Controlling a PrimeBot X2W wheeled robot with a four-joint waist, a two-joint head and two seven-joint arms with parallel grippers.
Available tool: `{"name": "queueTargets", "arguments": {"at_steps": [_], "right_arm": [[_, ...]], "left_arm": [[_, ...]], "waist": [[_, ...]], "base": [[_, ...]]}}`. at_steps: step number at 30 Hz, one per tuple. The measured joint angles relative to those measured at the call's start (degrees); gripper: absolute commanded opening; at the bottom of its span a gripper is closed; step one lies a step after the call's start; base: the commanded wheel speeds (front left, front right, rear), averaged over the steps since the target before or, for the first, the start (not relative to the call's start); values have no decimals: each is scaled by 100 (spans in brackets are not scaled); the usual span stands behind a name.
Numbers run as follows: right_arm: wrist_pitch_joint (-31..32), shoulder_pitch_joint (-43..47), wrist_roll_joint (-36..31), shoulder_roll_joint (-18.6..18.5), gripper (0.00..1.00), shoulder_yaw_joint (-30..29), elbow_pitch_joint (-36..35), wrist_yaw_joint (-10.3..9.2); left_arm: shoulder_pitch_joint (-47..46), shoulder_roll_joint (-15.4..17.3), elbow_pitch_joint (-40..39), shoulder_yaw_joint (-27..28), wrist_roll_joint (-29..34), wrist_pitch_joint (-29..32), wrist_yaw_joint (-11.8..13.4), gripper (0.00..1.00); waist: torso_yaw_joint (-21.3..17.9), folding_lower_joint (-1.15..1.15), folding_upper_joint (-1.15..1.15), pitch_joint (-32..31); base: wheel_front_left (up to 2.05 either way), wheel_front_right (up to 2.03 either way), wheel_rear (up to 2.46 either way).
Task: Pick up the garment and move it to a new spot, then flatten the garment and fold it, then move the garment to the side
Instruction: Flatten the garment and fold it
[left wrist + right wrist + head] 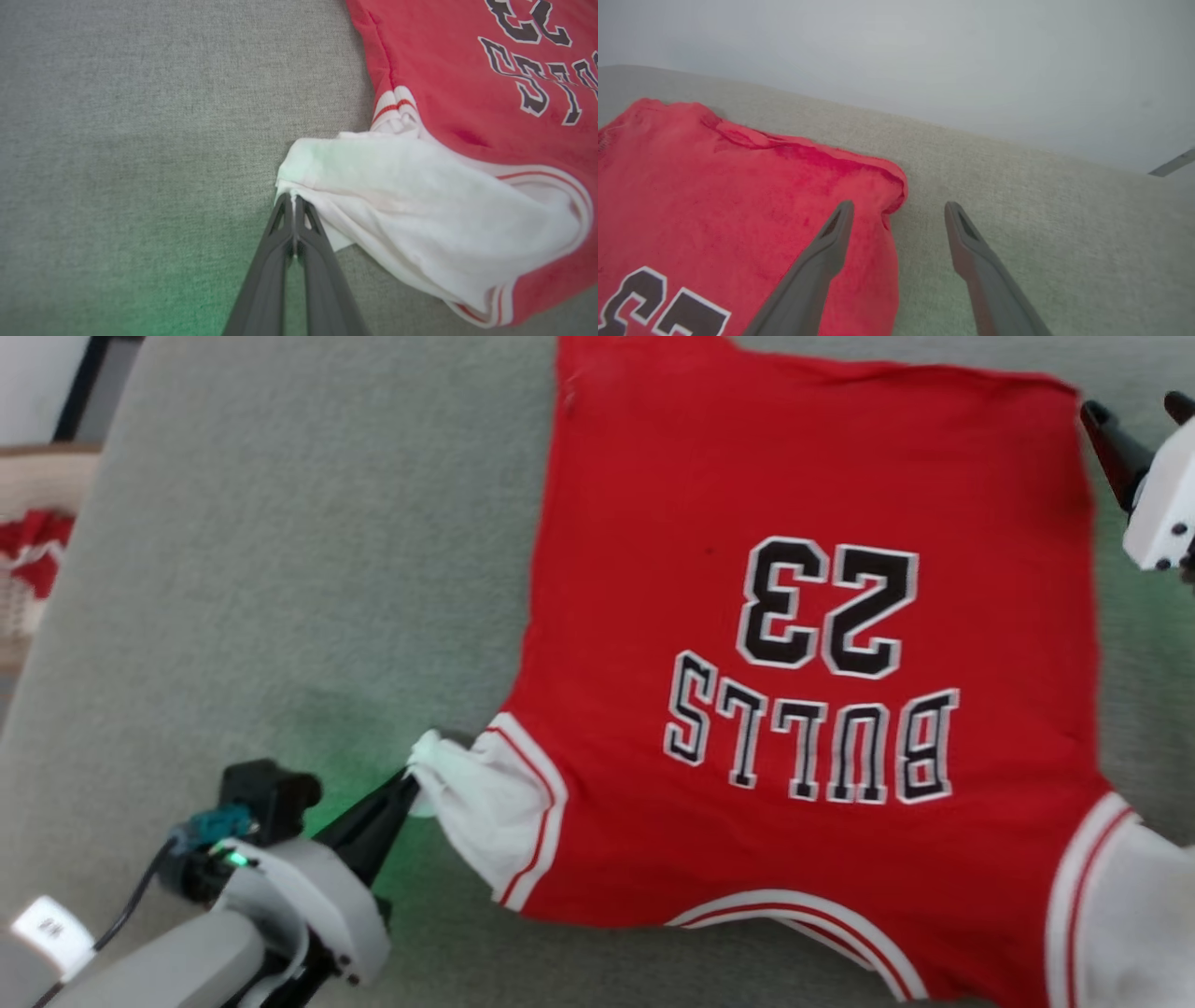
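The garment point(803, 709), a red jersey with white sleeves and a black "23" and "BULLS" print, lies spread flat, print up, on the grey fabric surface point(280, 569). My left gripper point(409, 786) is shut on the bunched tip of its white sleeve point(476, 807) at the lower left. In the left wrist view the fingers point(293, 199) meet on the sleeve's edge point(397, 196). My right gripper point(1131, 411) is open at the upper right, beside the garment's far hem corner. In the right wrist view it point(899, 206) straddles that corner point(878, 182), holding nothing.
A beige basket point(33, 476) with a red-and-white cloth point(37, 546) stands past the surface's left edge. Bare grey fabric stretches left of the garment. A pale wall point(924, 56) rises behind the surface's far edge in the right wrist view.
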Motion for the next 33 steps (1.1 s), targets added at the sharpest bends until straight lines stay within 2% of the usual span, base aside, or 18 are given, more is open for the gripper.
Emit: {"name": "queueTargets", "arguments": {"at_steps": [7, 13, 14, 15, 20, 25, 29, 33], "right_arm": [[402, -875, -301, 81, 100, 4, 1648, 1], [720, -1456, -686, 79, 100, -45, 2594, 1], [760, -1528, -743, 74, 55, -36, 2707, 0], [791, -1592, -780, 71, 0, -36, 2797, 0], [697, -1762, -940, 120, 0, -4, 3118, 1], [822, -1763, -903, 181, 0, 316, 3174, 1], [936, -1519, -572, 146, 0, 798, 2791, 1], [1137, -1062, 69, -3, 0, 1298, 2046, 1]], "left_arm": [[-266, -376, 298, -71, 133, 0, -248, 0], [-363, -591, 550, -97, 183, -13, -419, 0], [-369, -622, 589, -93, 185, -19, -449, 0], [-372, -648, 631, -89, 186, -20, -470, 0], [-363, -708, 805, -67, 186, -27, -554, 0], [-279, -648, 905, -10, 168, -34, -570, 0], [-201, -542, 905, 47, 154, -34, -544, 0], [-82, -411, 855, 112, 121, -34, -487, 0]], "waist": [[413, 0, 0, 229], [699, 0, 0, 344], [733, 0, 0, 354], [762, 0, 0, 361], [781, 0, 0, 327], [666, 0, 0, 202], [522, 0, 0, 86], [343, 0, 0, -43]], "base": [[0, 0, 0], [0, 0, 0], [0, 0, 0], [0, 0, 0], [0, 0, 0], [0, 0, 0], [0, 0, 0], [0, 0, 0]]}}
